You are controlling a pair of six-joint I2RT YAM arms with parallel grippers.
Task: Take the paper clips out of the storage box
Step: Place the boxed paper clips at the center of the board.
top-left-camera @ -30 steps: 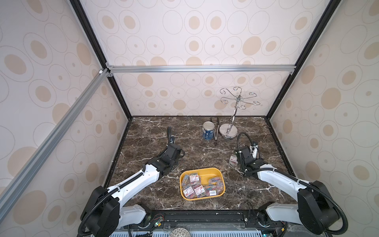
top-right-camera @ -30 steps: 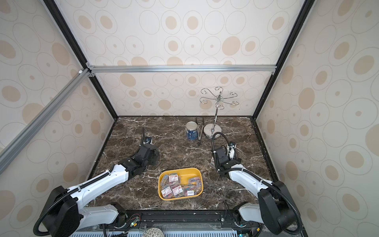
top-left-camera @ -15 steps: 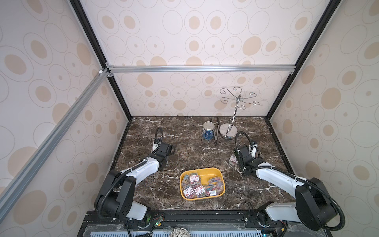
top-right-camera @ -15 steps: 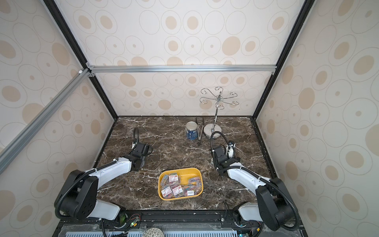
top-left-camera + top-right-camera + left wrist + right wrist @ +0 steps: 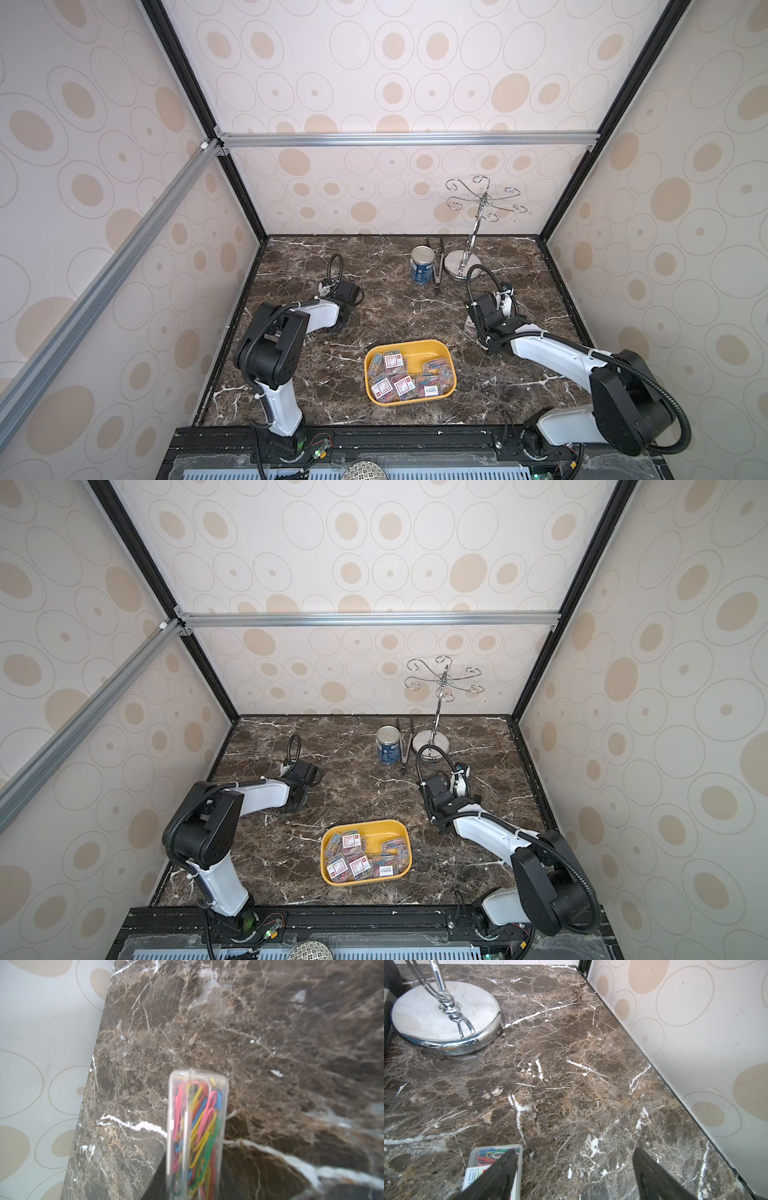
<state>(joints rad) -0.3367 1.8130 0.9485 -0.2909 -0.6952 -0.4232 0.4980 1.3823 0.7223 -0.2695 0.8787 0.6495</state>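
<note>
The left gripper (image 5: 300, 803) squeezes one case of paper clips (image 5: 197, 1126). The right gripper (image 5: 574, 1153) is wide open and empty, with one second case (image 5: 488, 1155) on the table (image 5: 571, 1064) beside it. The one yellow storage box (image 5: 409, 344) holds many more cases (image 5: 394, 361).

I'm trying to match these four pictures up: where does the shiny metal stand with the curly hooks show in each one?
Top view: stand at the back, beside the blue can.
Top view: same spot.
Left wrist: not in it.
Right wrist: only its round base and lower stem.
Shared landmark: the brown marble tabletop.
</note>
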